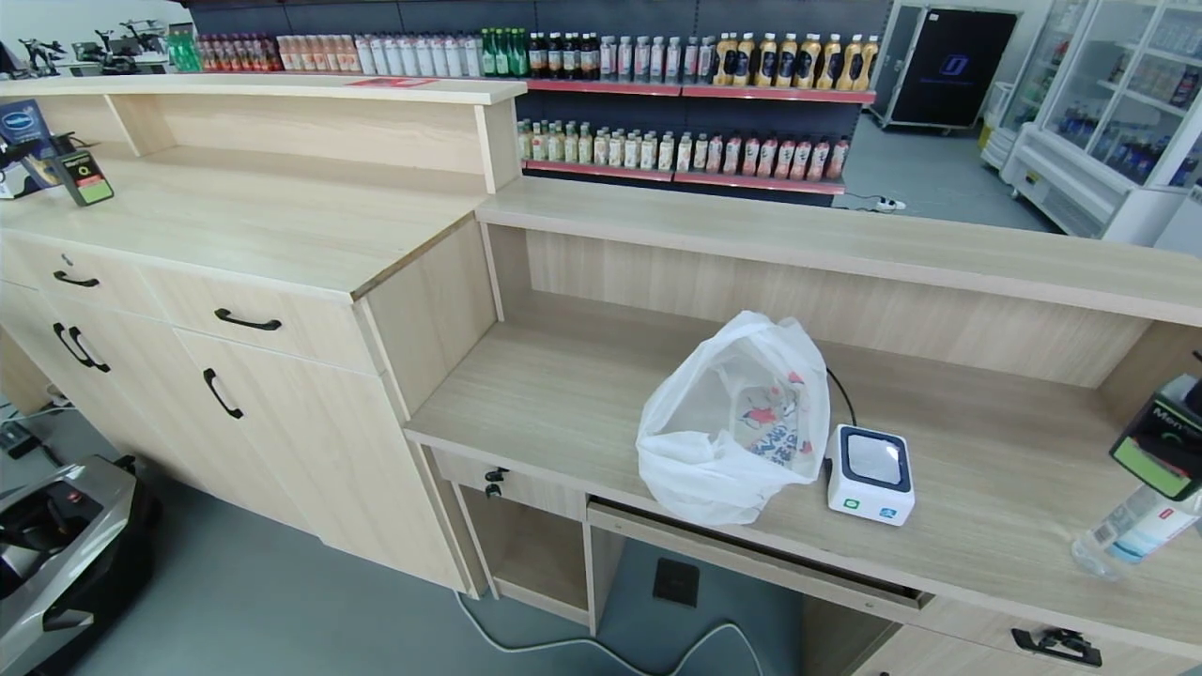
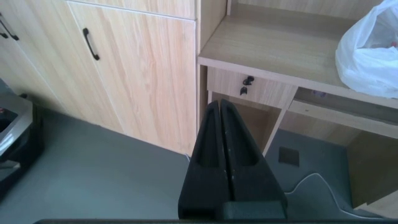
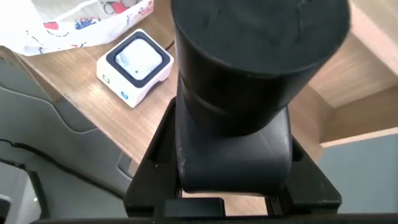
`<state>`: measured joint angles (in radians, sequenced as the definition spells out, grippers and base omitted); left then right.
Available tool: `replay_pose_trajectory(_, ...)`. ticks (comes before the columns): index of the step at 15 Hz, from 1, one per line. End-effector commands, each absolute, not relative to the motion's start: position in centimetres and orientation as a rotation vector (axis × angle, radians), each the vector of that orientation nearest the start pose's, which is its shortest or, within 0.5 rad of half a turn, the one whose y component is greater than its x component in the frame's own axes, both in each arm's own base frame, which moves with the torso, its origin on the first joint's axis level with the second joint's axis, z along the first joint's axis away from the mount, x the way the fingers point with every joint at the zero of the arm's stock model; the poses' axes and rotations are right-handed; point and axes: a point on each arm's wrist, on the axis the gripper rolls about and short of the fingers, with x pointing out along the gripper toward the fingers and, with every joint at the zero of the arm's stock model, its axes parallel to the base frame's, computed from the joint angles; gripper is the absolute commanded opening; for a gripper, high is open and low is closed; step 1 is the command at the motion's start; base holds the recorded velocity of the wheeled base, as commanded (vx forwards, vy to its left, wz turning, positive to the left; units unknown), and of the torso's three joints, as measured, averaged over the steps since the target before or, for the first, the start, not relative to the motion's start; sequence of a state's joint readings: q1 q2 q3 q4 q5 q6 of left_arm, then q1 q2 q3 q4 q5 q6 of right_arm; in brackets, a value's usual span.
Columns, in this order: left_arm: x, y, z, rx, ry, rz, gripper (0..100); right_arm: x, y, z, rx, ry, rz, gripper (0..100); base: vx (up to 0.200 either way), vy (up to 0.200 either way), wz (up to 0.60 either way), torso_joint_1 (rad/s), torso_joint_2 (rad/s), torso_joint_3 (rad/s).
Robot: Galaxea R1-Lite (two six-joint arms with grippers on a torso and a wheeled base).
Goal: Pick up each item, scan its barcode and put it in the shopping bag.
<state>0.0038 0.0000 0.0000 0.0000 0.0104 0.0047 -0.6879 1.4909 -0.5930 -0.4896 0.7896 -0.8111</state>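
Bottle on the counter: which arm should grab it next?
Right, likely: the bottle stands far right, beyond the scanner; the left gripper is held high over the floor by the cabinets.

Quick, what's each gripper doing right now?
Left gripper: closed, holding nothing.
Right gripper: closed around a black round container.

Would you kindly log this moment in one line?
left gripper: fingers shut | white plastic shopping bag: on wooden counter | white square scanner: beside bag | clear bottle: standing on counter
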Motion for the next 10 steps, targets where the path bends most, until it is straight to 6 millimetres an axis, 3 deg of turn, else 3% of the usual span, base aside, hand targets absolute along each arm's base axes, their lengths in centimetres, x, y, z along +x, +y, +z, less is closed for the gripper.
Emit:
replay_pose_trajectory(1,-2.3,0.0,7.5,0.005,0.0,0.015,0,19.0,-13.3,18.2,-0.573,0.198,0.2,0,0.0,0.0,0.6,0.012,0.0,0.002)
replay_pose_trajectory(5,-2.3,0.0,7.5,0.006,0.0,0.015,0,23.2,-10.1,21.7,-0.525,0.111,0.155,0,0.0,0.0,0.6,-0.001,0.0,0.004)
replay_pose_trajectory(6,-2.3,0.0,7.5,0.005,0.0,0.015,0,26.1,-7.9,23.5,-0.441,0.076,0.069,0,0.0,0.0,0.6,0.012,0.0,-0.002)
replay_pose_trajectory(7,-2.3,0.0,7.5,0.005,0.0,0.015,0,27.6,-7.0,24.0,-0.428,0.075,0.019,0,0.0,0.0,0.6,0.007,0.01,0.002)
replay_pose_trajectory(8,-2.3,0.0,7.5,0.005,0.0,0.015,0,29.2,-5.7,22.8,-0.396,0.109,0.026,0,0.0,0.0,0.6,0.002,0.0,0.007)
replay_pose_trajectory(10,-2.3,0.0,7.5,0.005,0.0,0.015,0,31.9,-5.6,18.6,-0.335,0.222,0.078,0,0.0,0.0,0.0,0.0,0.0,0.0)
